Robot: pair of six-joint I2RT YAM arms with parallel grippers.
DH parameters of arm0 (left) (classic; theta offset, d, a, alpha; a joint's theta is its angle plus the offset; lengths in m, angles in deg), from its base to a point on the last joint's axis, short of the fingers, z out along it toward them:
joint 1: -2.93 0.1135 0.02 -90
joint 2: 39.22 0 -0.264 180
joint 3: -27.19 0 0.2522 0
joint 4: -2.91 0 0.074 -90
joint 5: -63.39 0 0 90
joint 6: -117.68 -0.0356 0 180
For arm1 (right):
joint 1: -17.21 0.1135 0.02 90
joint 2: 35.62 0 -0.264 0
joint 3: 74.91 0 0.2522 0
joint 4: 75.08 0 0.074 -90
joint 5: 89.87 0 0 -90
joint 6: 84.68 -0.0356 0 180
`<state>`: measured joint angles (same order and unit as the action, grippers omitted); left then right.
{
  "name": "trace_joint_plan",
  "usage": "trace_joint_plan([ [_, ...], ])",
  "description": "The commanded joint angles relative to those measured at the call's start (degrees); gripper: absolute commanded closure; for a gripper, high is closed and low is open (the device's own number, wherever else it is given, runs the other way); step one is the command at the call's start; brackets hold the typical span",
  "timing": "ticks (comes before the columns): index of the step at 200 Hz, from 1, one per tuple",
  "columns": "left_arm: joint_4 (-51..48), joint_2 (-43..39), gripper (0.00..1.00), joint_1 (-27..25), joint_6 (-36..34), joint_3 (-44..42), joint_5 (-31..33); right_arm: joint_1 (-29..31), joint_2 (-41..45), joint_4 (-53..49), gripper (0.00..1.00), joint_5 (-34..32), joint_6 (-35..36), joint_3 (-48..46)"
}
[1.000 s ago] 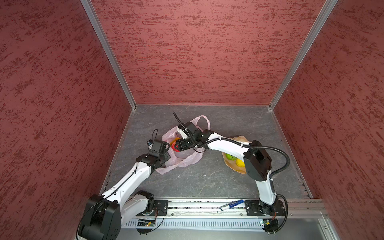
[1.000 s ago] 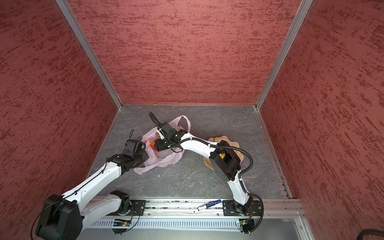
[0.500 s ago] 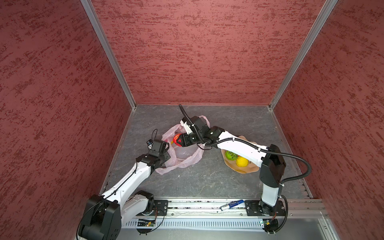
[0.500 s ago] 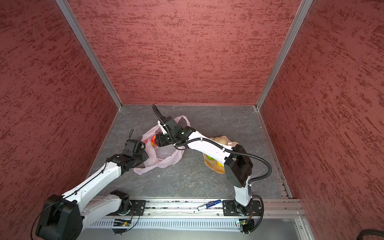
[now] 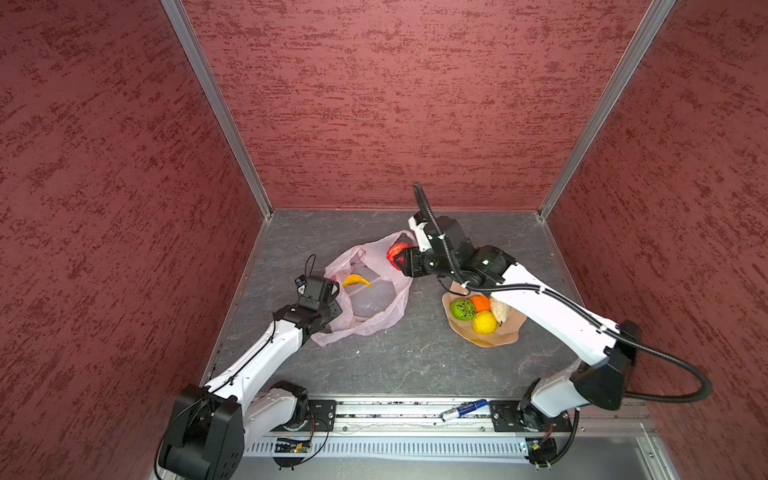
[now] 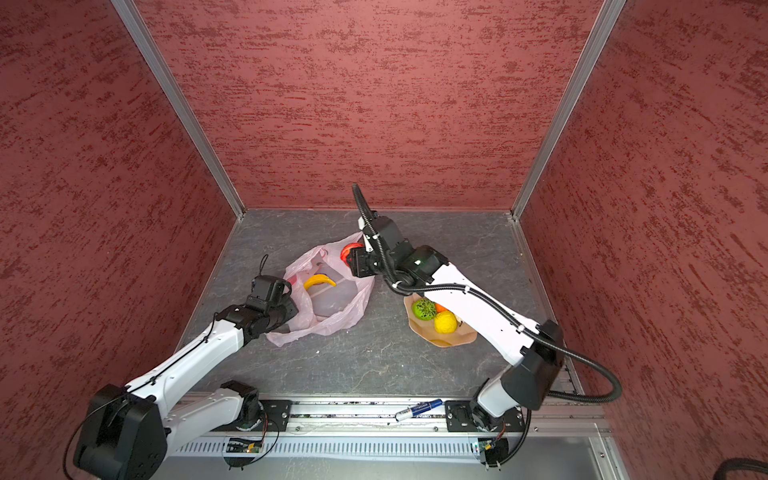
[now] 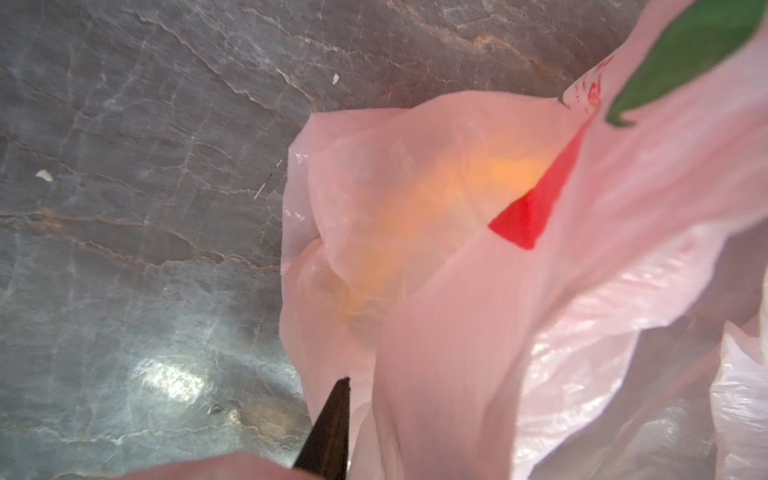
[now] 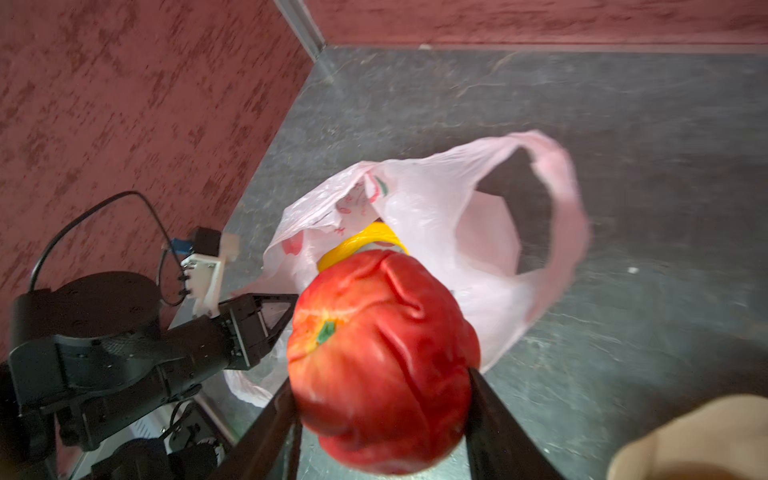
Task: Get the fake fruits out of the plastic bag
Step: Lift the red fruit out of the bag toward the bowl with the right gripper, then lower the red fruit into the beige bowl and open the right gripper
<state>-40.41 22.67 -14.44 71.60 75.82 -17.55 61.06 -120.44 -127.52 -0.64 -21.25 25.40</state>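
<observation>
The pale pink plastic bag (image 5: 376, 305) lies open on the grey floor, with a yellow banana (image 5: 356, 280) inside it. My left gripper (image 5: 333, 297) is part open at the bag's left rim. In the left wrist view one dark finger (image 7: 328, 430) shows beside the pink film (image 7: 478, 324); the other is hidden. My right gripper (image 8: 382, 399) is shut on a red wrinkled fruit (image 8: 382, 353), held in the air above the bag's far handle (image 5: 397, 251). A green ball (image 5: 462, 308), an orange fruit (image 5: 480, 302), a lemon (image 5: 484, 322) and a cream piece (image 5: 498, 309) sit in the peach bowl (image 5: 505, 338).
The peach bowl stands right of the bag, partly under my right forearm (image 5: 552, 311). A blue and white marker (image 5: 463, 409) lies on the front rail. Red walls close in the left, back and right sides of the floor.
My right gripper has lifted the red fruit up out of the bag and drawn back to the right. The banana now shows in the bag. The left arm has not moved.
</observation>
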Motion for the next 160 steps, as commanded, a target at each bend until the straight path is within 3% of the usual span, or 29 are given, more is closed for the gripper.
trace_joint_plan([
  [1, -0.5, 0.3, 0.72, 0.3, -1.1, 2.0, 0.1, -3.3, 5.0, -4.2, 0.56, -5.7, -1.2, -4.1],
  [69, -0.1, 1.7, 0.72, 0.1, -2.0, 3.4, -0.3, -19.6, 15.9, -8.4, 0.56, -8.9, -0.4, -17.3],
  [122, -0.3, 2.0, 0.73, -0.1, -2.1, 3.6, -0.3, -30.3, 13.8, -6.6, 0.55, -6.3, 3.1, -20.2],
  [160, -0.8, 1.9, 0.73, -0.4, -2.0, 4.1, 0.2, -34.3, 10.4, -5.3, 0.55, -5.2, 4.9, -20.9],
])
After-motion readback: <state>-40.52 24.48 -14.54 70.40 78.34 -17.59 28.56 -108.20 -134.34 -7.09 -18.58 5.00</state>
